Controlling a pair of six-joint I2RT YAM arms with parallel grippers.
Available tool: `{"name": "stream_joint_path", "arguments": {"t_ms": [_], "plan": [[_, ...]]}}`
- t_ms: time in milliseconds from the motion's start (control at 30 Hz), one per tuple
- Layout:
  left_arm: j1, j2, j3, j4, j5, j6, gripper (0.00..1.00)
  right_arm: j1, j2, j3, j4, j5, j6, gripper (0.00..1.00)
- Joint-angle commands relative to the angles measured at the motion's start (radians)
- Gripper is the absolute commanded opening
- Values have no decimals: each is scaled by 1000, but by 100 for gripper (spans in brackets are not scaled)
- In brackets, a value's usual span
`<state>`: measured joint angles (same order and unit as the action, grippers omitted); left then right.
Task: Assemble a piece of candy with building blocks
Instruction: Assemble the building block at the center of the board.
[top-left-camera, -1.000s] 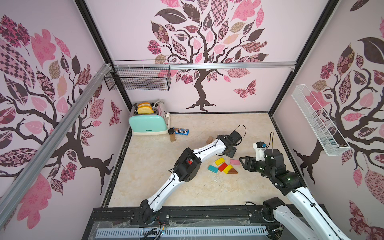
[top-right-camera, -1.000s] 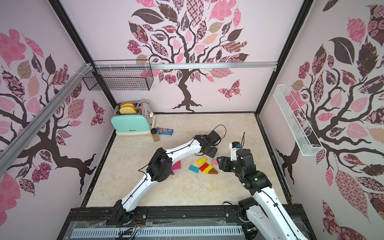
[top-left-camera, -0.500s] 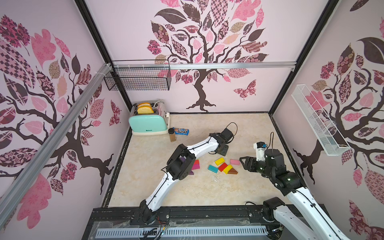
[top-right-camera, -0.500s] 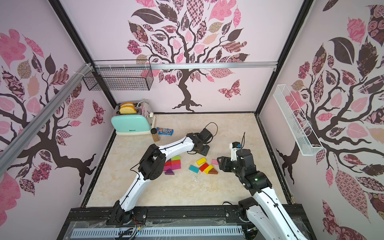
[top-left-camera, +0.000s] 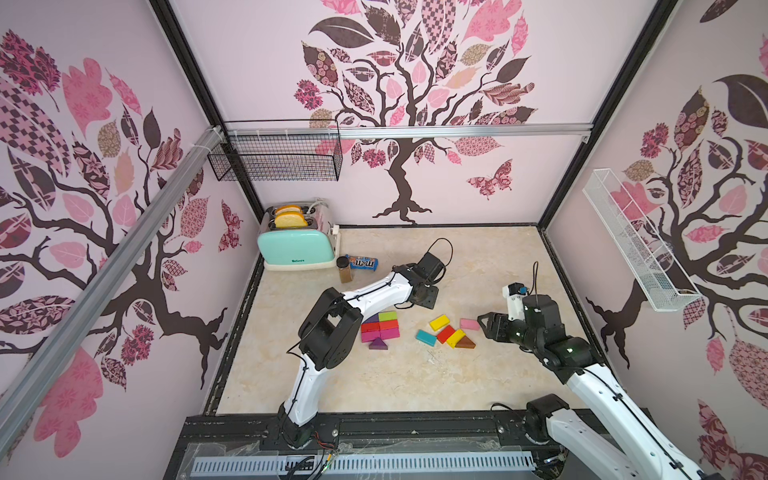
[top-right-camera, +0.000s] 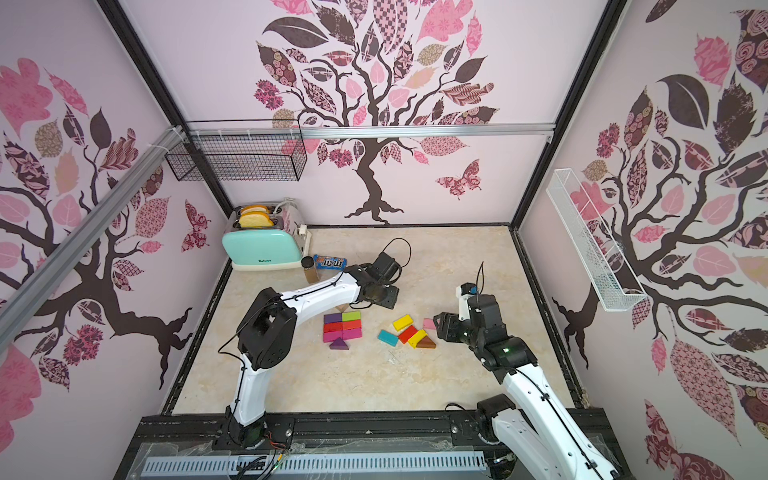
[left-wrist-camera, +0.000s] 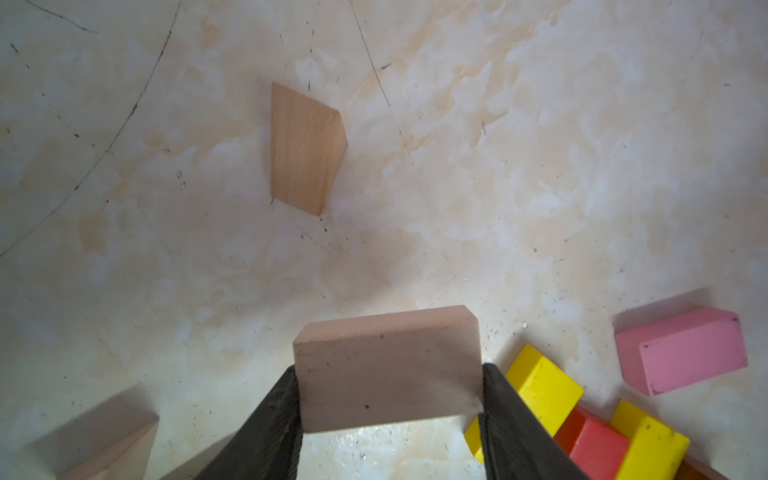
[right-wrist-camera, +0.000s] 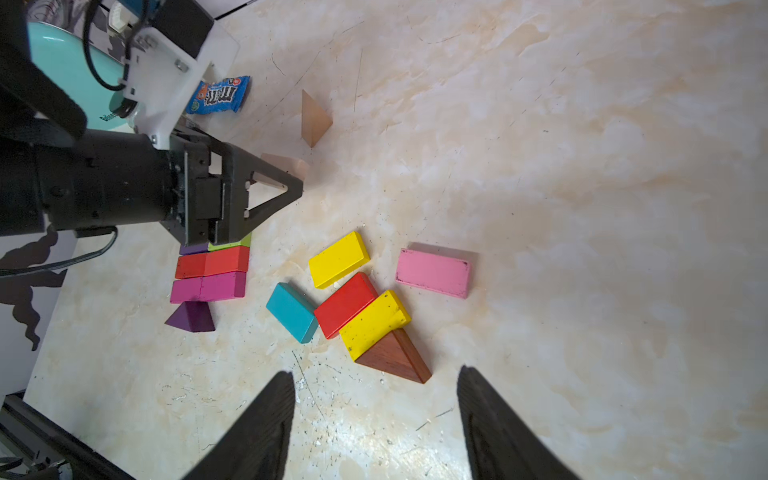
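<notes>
Right hand (right-wrist-camera: 374, 372): jaws apart, empty, over the tabletop (right-wrist-camera: 582, 208), just short of the loose blocks (right-wrist-camera: 357, 303). Beside these: assembled rows (top-left-camera: 380, 326), with the purple triangle (top-left-camera: 377, 344) touching the near edge. Left hand (left-wrist-camera: 388, 370): clamped on the tan block's (left-wrist-camera: 386, 332) end faces, clear of the surface. Judged light, rigid and smooth, so grip flat parallel faces. Tan wedge (left-wrist-camera: 305, 147) beyond.

Left arm (top-left-camera: 376, 296) and right arm (top-left-camera: 602, 392): white shell links joined by rounded black joint housings, each on a black base. Thin black cables (right-wrist-camera: 62, 262) run along the wrists. A small green light (top-left-camera: 572, 350) marks one right-arm housing. A white plate (right-wrist-camera: 174, 75) with screws sits on the left wrist. Left gripper (right-wrist-camera: 297, 185): black, triangular, open-framed. Right gripper (right-wrist-camera: 374, 371): matte black tapering fingers (right-wrist-camera: 257, 432).
</notes>
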<state>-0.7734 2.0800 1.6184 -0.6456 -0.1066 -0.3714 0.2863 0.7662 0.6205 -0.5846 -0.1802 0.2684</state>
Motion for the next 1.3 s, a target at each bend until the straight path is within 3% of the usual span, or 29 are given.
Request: {"name": "stream_joint_path", "arguments": {"t_ms": [0,367,733,967,1267], "plan": [[3,-52,-68,68,30,-25,26,-7,36,34,17,-10,-22,65],[-20,-83,-185,139,38,-70,26,-7,17,38,-19,18,-11,65],[-38,-88,-214,159,56,-68,26,-7,11,-11,16,31,40,65],[-52,-81,-156,106,31,-56,26,-7,59,1,17,44,33,65],[-64,-100,-220,114,32,-53,27,-6,73,-42,61,38,55,65]]}}
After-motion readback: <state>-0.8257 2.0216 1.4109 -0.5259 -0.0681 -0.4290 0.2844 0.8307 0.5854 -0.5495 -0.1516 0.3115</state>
